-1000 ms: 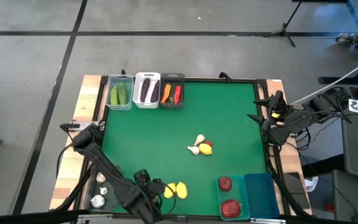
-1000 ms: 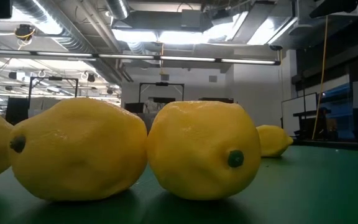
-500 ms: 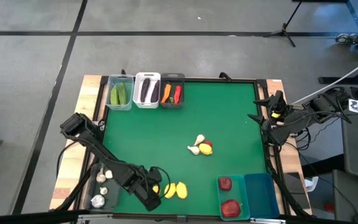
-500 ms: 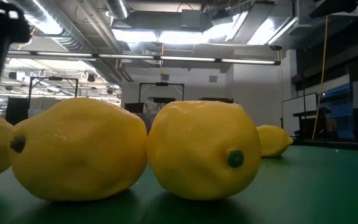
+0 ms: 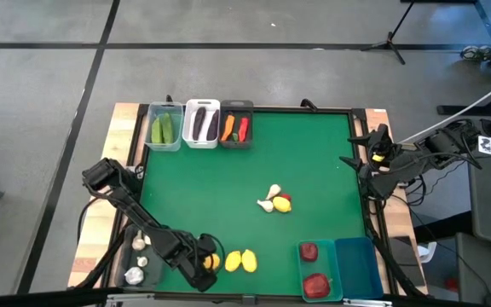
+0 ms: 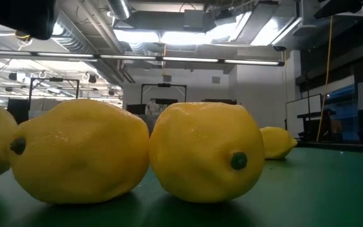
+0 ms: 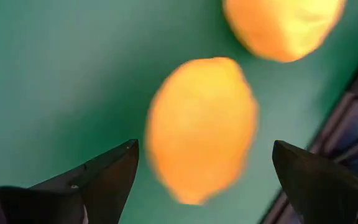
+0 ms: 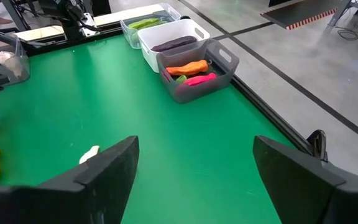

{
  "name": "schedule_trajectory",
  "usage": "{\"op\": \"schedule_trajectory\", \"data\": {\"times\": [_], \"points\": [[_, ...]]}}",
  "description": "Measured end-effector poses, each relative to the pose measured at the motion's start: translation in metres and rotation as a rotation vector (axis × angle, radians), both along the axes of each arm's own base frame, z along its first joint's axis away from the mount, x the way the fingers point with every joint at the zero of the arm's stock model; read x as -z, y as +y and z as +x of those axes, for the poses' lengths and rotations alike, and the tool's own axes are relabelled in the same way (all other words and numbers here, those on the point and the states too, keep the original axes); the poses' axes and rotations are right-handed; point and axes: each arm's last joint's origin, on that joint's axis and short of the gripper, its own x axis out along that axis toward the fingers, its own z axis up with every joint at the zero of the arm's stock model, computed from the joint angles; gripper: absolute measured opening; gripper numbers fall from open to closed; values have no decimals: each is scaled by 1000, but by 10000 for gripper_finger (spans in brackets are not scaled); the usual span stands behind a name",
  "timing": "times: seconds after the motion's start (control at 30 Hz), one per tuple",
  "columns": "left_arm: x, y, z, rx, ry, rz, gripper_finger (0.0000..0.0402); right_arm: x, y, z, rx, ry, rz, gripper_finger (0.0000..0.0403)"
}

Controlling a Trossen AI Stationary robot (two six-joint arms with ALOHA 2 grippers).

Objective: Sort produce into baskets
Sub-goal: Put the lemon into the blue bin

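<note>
Now the left end effector [image 5: 205,263] has come down over the lemons near the surface's front edge, its fingers spread wide either side of one lemon [image 7: 201,127] without touching it; a moment ago it hung further off. A pickup looks imminent. The right end effector [image 8: 194,174] waits apart at the right edge.

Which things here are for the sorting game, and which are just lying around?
For sorting:
- lemons by the open left gripper
- garlic mid-table
- red fruits in a teal basket
- cucumbers, eggplants, carrot and chili in their baskets
- right gripper, waiting at the table's right edge

Just lying around:
- cables beside the table
- stand on the floor
</note>
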Motion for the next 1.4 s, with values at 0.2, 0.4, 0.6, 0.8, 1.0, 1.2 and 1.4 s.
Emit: {"op": "schedule_trajectory", "data": {"times": [0.2,0.4,0.6,0.8,1.0,1.2,1.4], "points": [[4,1,-5,-5,21,14,360,0,0,0,5,-1,-5,317],[8,3,-4,79,17,61,360,0,0,0,5,-2,-4,317],[10,14,-7,134,85,152,360,0,0,0,5,-2,-3,317],[11,14,-7,166,88,170,360,0,0,0,8,-4,2,317],[10,16,-4,188,55,192,360,0,0,0,8,-4,1,317],[10,22,2,211,54,203,353,0,0,0,9,-5,3,317],[10,23,3,227,62,184,309,0,0,0,8,-4,5,317]]}}
